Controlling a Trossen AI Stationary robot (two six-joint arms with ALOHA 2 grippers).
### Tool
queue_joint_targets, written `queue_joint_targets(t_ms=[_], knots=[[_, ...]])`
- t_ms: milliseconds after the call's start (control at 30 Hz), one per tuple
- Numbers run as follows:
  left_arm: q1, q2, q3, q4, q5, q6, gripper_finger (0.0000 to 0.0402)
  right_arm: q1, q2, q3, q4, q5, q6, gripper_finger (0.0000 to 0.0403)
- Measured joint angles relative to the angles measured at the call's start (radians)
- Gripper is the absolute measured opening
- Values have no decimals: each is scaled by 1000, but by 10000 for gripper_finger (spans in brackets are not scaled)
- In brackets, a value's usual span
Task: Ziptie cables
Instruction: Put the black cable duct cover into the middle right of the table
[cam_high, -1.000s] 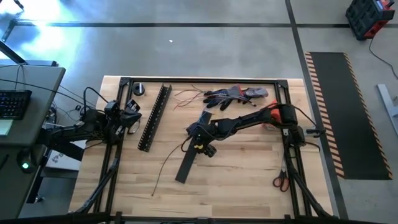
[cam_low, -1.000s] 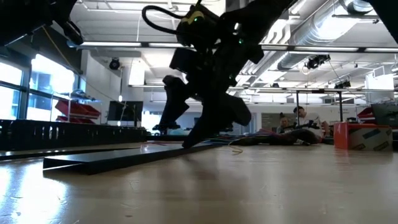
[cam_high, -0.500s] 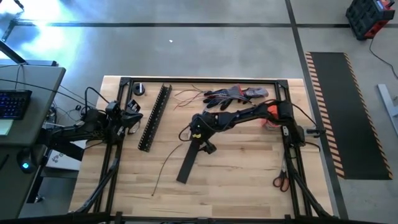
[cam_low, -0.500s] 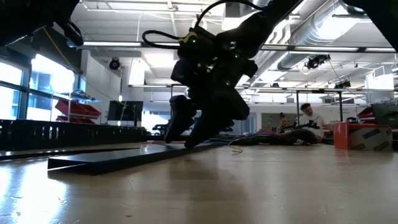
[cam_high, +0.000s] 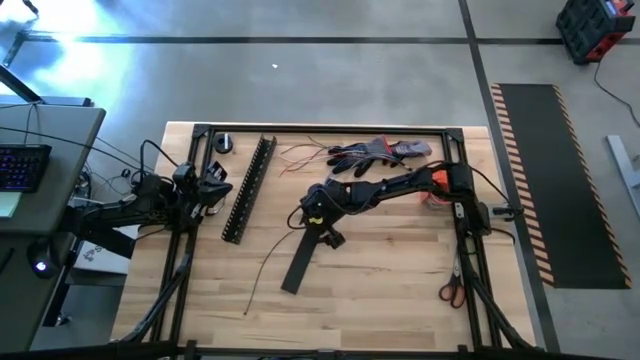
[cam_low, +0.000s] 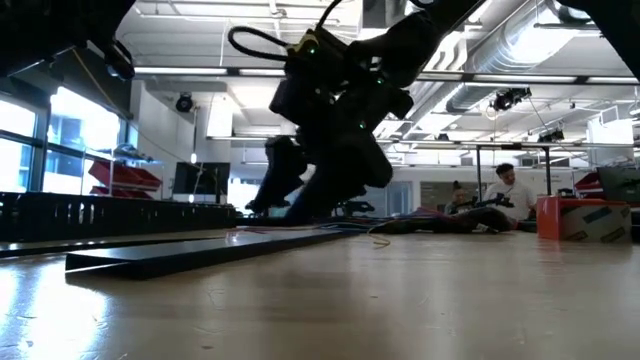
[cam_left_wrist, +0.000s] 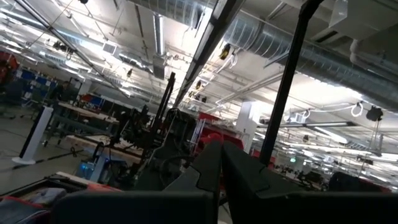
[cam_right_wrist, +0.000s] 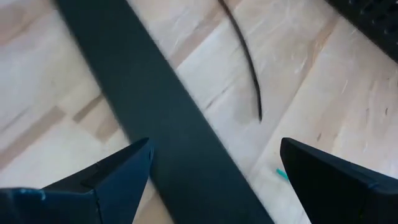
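Observation:
The cables (cam_high: 300, 155), thin orange and pale wires, lie loose on the table near its far edge, between the slotted bar (cam_high: 248, 190) and a pair of gloves. One dark wire (cam_high: 262, 268) (cam_right_wrist: 245, 56) lies apart on the wood. My right gripper (cam_high: 320, 222) (cam_right_wrist: 212, 149) is open and slants down over the far part of a flat black strip (cam_high: 305, 250) (cam_right_wrist: 155, 106), which runs between its fingers. My left gripper (cam_high: 215, 190) (cam_left_wrist: 222, 149) is shut with nothing in it at the table's left edge, pointing up into the room. My right gripper stands open astride the flat strip's far part (cam_right_wrist: 180, 155), coming down at a slant from the table's right. The strip lies flat on the table. I cannot tell whether a fingertip (cam_right_wrist: 140, 152) touches it.
Grey gloves (cam_high: 380, 152) lie at the far edge and a small dark roll (cam_high: 222, 143) sits at the far left. Red-handled scissors (cam_high: 450, 290) lie by the right frame rail. Bare wood lies near the front edge. People show in the room beyond.
My right gripper has rolled about its wrist above the strip, holding its place and staying open. In the low view the strip's near end has shifted slightly sideways.

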Motion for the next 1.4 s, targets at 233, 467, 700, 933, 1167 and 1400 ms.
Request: queue_joint_targets(t_ms=[233, 467, 700, 933, 1167, 1400], knots=[[0, 0, 0, -6, 0, 0, 0, -1, 8, -1, -80, -9, -153, 339], [0, 0, 0, -13, 0, 0, 0, -19, 73, 5, 0, -59, -178, 339], [0, 0, 0, -23, 0, 0, 0, -28, 92, 5, -42, -90, -35, 318], [0, 0, 0, -26, 0, 0, 0, -10, 92, 2, -70, -56, 11, 291], [0, 0, 0, -38, 0, 0, 0, 19, 92, 0, -67, -3, 77, 223], [0, 0, 0, -39, 0, 0, 0, 45, 90, -3, -16, 16, 139, 205]])
